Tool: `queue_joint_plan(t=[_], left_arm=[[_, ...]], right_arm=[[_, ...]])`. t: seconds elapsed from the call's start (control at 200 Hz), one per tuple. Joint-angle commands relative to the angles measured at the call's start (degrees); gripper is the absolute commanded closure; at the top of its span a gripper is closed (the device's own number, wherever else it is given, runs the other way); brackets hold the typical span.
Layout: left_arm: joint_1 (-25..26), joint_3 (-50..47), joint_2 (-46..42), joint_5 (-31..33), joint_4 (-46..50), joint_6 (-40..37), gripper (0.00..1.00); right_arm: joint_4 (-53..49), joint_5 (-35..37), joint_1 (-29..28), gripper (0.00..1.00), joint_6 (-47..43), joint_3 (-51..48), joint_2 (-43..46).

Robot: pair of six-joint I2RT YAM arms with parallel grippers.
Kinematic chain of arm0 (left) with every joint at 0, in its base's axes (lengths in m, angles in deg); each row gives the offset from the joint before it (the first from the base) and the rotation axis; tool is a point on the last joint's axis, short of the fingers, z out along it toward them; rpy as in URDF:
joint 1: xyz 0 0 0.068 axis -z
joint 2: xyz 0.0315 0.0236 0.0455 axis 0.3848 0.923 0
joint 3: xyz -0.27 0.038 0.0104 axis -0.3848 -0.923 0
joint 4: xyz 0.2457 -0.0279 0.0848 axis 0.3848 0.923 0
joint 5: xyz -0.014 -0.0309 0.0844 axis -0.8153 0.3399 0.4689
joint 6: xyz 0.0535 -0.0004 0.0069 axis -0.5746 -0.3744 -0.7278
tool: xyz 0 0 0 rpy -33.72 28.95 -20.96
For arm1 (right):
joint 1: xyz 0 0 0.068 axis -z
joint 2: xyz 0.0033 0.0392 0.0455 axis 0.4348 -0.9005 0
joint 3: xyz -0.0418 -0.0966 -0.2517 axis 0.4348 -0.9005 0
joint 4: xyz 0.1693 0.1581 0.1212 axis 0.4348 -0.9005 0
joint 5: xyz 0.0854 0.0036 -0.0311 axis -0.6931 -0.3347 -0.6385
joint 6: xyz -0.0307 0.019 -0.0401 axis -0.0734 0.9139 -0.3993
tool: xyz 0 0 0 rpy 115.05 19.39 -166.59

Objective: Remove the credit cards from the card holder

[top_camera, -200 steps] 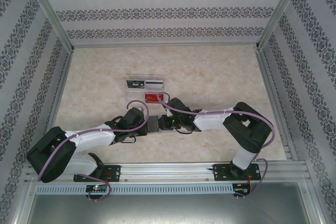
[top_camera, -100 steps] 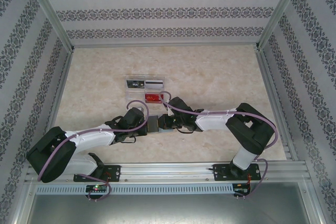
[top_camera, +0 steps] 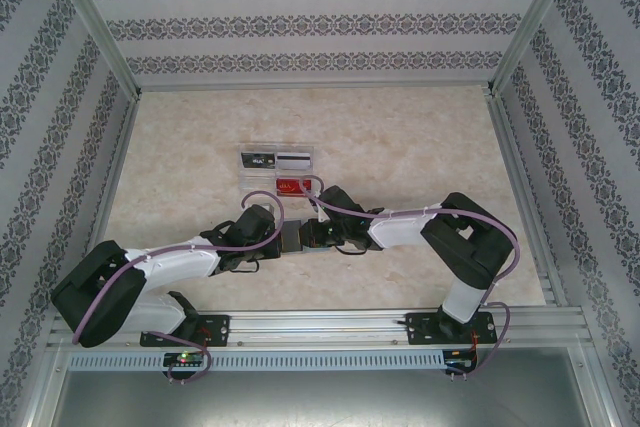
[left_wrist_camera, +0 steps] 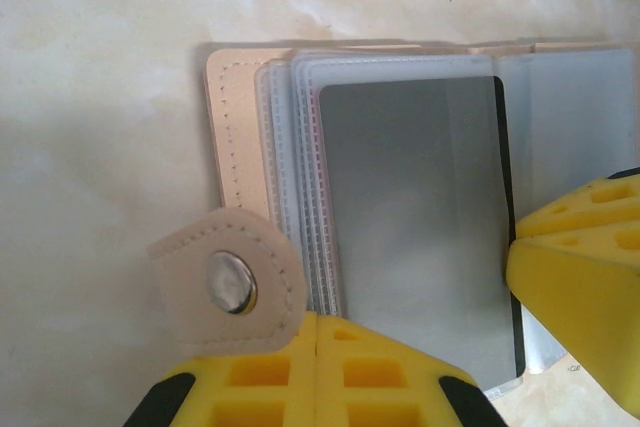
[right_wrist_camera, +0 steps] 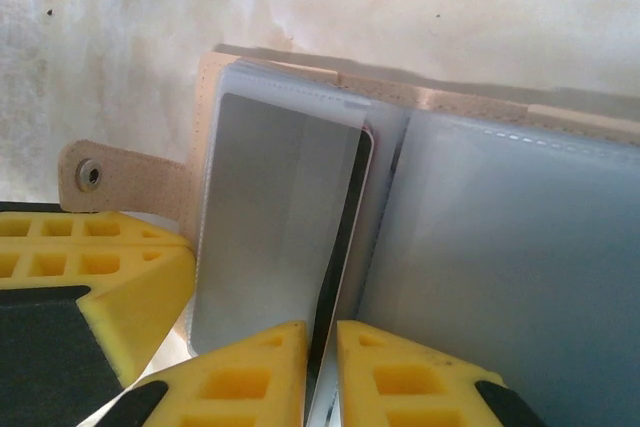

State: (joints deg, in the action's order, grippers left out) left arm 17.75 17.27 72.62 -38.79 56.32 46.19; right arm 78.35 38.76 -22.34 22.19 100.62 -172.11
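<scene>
The tan card holder (left_wrist_camera: 235, 107) lies open on the marbled table, its clear sleeves fanned out and its snap tab (left_wrist_camera: 228, 285) flipped towards the camera. A grey credit card (left_wrist_camera: 410, 227) sits in the top sleeve. My left gripper (left_wrist_camera: 318, 347) is shut, its tips together at the holder's near edge. In the right wrist view the holder (right_wrist_camera: 205, 97) has one sleeve page lifted with the grey card (right_wrist_camera: 270, 217) in it. My right gripper (right_wrist_camera: 322, 347) is slightly open, its tips either side of that card's black-striped right edge. From above, both grippers (top_camera: 283, 239) (top_camera: 306, 236) meet over the holder (top_camera: 292, 238).
A clear compartment tray (top_camera: 278, 172) with black, silver and red cards stands just behind the grippers. Patterned walls and aluminium posts box in the table (top_camera: 420, 137). A metal rail (top_camera: 320, 322) runs along the near edge.
The right arm swayed slightly to the right and came back. The left arm and the holder stayed in place.
</scene>
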Motion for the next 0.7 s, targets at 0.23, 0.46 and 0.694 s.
queue_joint_plan(t=[0.23,0.46,0.694], left_arm=[[-0.39,-0.09,2.57,-0.32,0.38,0.81,1.0],[-0.39,0.35,2.29,1.63,2.76,0.84,1.0],[-0.39,0.34,2.54,1.46,2.52,0.82,1.0]], right_arm=[[1.88,-1.84,0.48,1.0,0.86,0.17,-0.33],[1.5,-1.04,2.57,1.0,0.62,-2.73,3.15],[1.02,-1.37,3.42,1.0,0.51,-3.49,3.64]])
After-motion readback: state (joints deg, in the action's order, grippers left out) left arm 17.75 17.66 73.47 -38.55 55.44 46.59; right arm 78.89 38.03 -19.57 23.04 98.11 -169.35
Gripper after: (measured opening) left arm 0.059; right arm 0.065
